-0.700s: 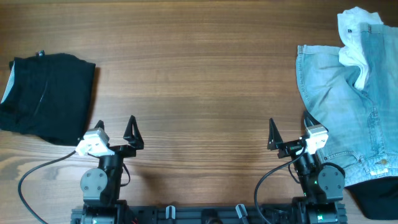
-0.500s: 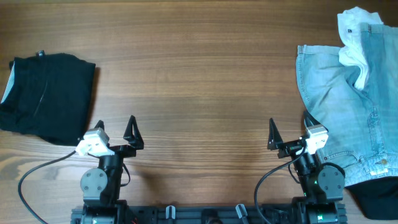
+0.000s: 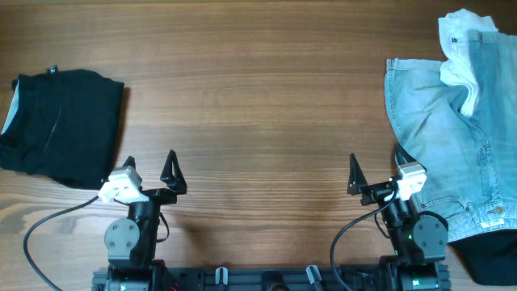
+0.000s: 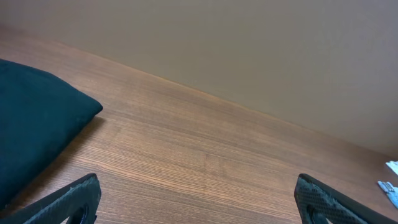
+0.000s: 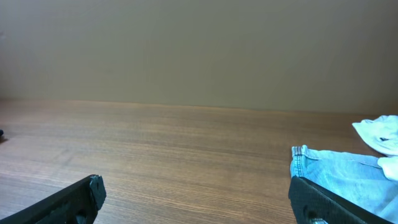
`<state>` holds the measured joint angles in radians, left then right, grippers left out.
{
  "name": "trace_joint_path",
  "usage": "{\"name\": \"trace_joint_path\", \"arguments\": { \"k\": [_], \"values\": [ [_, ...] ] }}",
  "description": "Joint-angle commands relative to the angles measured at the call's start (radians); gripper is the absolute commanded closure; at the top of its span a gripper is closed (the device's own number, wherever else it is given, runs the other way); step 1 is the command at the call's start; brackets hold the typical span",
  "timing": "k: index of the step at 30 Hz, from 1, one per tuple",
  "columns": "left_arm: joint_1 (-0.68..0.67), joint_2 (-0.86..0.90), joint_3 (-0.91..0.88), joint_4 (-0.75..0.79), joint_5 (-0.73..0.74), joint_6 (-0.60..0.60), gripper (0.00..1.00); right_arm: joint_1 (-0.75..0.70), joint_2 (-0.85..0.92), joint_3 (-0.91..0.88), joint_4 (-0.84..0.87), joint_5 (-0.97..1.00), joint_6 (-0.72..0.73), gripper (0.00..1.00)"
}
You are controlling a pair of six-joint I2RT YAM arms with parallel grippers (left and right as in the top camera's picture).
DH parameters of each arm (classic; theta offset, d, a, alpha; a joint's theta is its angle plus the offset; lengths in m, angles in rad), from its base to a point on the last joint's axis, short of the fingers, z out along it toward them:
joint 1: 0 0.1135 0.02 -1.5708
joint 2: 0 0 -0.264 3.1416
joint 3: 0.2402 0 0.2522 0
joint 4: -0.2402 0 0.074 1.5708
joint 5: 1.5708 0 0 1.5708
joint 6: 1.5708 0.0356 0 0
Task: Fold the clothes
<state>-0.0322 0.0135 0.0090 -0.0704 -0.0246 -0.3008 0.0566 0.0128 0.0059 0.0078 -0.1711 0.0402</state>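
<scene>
Light-blue denim shorts [image 3: 452, 137] lie spread at the table's right side, with a white top [image 3: 462, 48] crumpled on their far edge. They also show at the right of the right wrist view [image 5: 342, 171]. A folded black garment [image 3: 60, 125] lies at the left, and it also shows in the left wrist view [image 4: 31, 124]. Another black garment [image 3: 493, 255] peeks out under the shorts at the near right. My left gripper [image 3: 149, 166] is open and empty near the front edge, just right of the black garment. My right gripper [image 3: 376, 168] is open and empty, its right finger at the shorts' edge.
The wooden table [image 3: 258, 97] stretches between the two piles. A grey cable [image 3: 48, 222] loops at the near left by the arm base. A plain beige wall [image 5: 199, 50] stands behind the table's far edge.
</scene>
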Motion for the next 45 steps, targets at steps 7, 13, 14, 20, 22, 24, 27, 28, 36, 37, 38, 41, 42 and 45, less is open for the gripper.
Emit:
{"name": "trace_joint_path", "arguments": {
  "k": [7,13,14,20,22,24,27,28,36,37,38,41,42,45],
  "values": [
    [0.006,-0.009,-0.003,-0.002,0.012,0.005,0.0,0.003,-0.008,0.0,0.005,0.013,0.013,0.0],
    [0.006,-0.009,-0.003,-0.002,0.012,0.005,0.0,0.003,-0.008,0.0,0.005,0.014,0.013,0.0],
    [0.006,-0.009,-0.003,-0.002,0.012,0.005,0.0,0.003,-0.008,0.0,0.005,0.013,0.013,0.0],
    [0.006,-0.009,-0.003,-0.002,0.012,0.005,0.0,0.003,-0.008,0.0,0.005,0.013,0.013,0.0],
    [0.006,-0.009,-0.003,-0.002,0.012,0.005,0.0,0.003,-0.008,0.0,0.005,0.014,0.013,0.0],
    [0.006,-0.009,-0.003,-0.002,0.012,0.005,0.0,0.003,-0.008,0.0,0.005,0.014,0.013,0.0],
    [0.006,-0.009,-0.003,-0.002,0.012,0.005,0.0,0.003,-0.008,0.0,0.005,0.013,0.015,0.0],
    [0.006,-0.009,-0.003,-0.002,0.012,0.005,0.0,0.003,-0.008,0.0,0.005,0.013,0.015,0.0],
    [0.006,-0.007,-0.002,0.008,0.029,-0.009,0.0,0.003,-0.008,0.011,-0.004,0.013,0.177,0.0],
    [0.006,-0.007,-0.002,0.015,0.039,-0.025,0.0,0.003,-0.005,0.024,-0.016,0.014,0.174,0.01],
    [0.006,-0.007,0.002,0.011,0.043,-0.025,0.0,0.003,0.001,0.038,-0.025,0.019,0.169,0.0],
    [0.006,-0.003,0.048,-0.017,0.064,-0.025,0.0,0.003,0.061,0.114,-0.077,0.026,0.17,0.0],
    [0.006,0.004,0.072,-0.035,0.09,-0.025,0.0,0.003,0.087,0.141,-0.09,0.025,0.17,0.0],
    [0.006,0.074,0.193,-0.164,0.103,-0.017,0.0,0.002,0.222,0.287,-0.192,0.064,0.169,0.0]
  ]
}}
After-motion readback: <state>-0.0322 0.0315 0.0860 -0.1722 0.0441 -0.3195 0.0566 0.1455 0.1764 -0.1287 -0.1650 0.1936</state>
